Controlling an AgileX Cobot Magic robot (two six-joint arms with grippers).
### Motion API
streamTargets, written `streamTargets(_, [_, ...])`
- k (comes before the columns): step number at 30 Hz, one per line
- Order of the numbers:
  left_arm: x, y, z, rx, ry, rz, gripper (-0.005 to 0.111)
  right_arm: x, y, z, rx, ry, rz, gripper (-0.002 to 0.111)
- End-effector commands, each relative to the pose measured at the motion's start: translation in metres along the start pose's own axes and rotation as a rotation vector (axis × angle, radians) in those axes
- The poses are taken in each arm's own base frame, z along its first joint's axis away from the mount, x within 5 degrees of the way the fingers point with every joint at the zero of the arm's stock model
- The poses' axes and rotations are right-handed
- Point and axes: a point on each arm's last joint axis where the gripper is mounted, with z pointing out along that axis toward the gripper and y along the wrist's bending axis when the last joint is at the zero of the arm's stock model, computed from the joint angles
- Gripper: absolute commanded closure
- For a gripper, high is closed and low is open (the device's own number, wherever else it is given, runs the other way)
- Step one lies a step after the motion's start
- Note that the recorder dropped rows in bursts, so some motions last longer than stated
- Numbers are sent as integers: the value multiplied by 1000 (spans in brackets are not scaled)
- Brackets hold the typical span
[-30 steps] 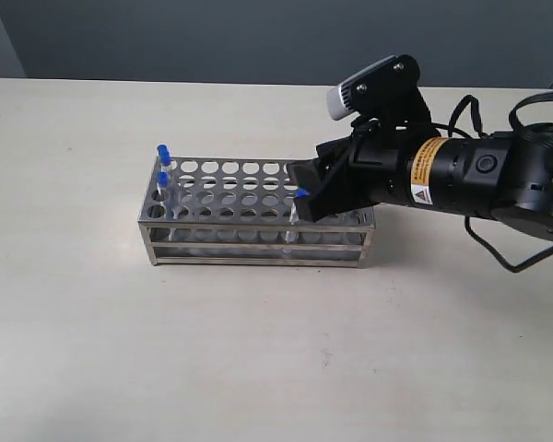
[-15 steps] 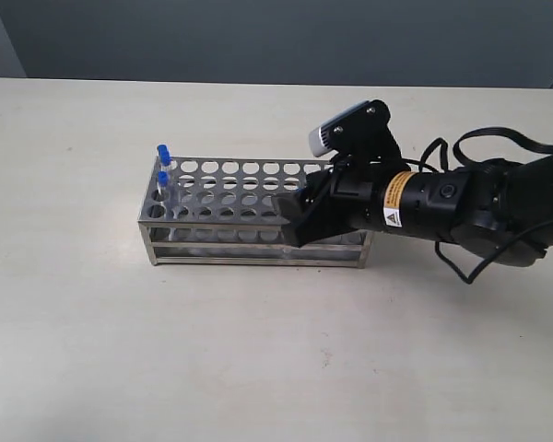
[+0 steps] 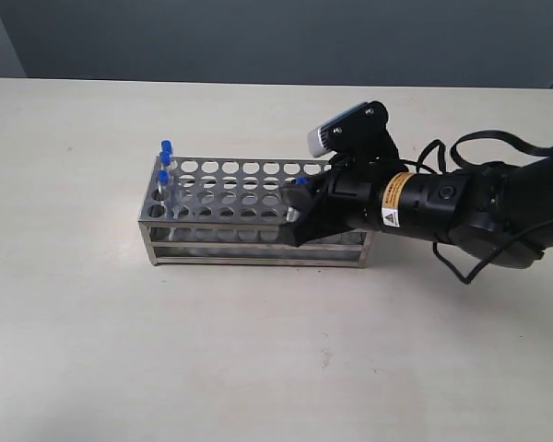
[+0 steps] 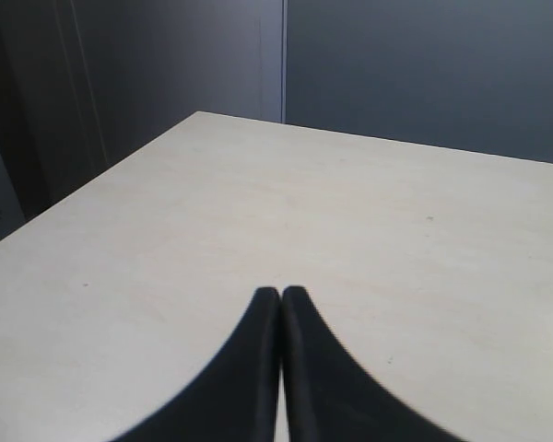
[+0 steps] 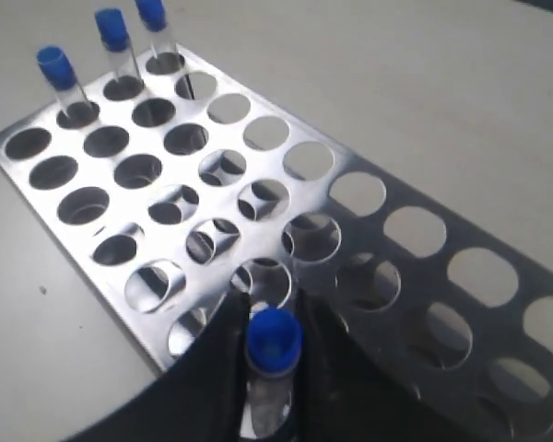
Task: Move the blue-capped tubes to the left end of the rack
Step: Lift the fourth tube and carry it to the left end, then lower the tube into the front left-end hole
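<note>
Blue-capped tubes [image 3: 166, 162]: three are standing at the rack's [image 3: 230, 198] left end, centre-left of frame. Right hand [image 3: 297, 210] is pinching the fourth tube [image 5: 274, 343] over the rack. Left hand [image 4: 281, 318] is pressing together above the tabletop [image 4: 369, 212].

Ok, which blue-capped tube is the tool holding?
The lone tube clamped in the right tool; the other three stand free in the rack's left-end holes.

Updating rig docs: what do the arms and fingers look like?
Right arm: black, cylindrical, with a yellow-orange warning label, looping black cables and a grey-fronted camera on its wrist. Right fingers and left fingers: black, smooth, tapering. Left arm is unseen.
</note>
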Motion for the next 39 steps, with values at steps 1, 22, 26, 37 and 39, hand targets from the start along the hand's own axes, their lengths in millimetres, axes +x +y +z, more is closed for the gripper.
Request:
streamTargets(1, [-2, 0, -1, 2, -12, -4, 106, -30, 2, -15, 1, -106, -44, 109])
streamTargets(22, [-2, 0, -1, 2, -12, -4, 106, -89, 81, 49, -244, -246, -251, 109])
streamTargets(26, [-2, 0, -1, 2, -12, -4, 106, -83, 83, 54, -255, -233, -249, 109])
streamTargets(37, [-1, 0, -1, 2, -10, -6, 106, -80, 88, 70, -279, -235, -250, 109])
streamTargets(39, [-1, 0, -1, 2, -10, -6, 106, -82, 88, 74, -275, -236, -251, 109])
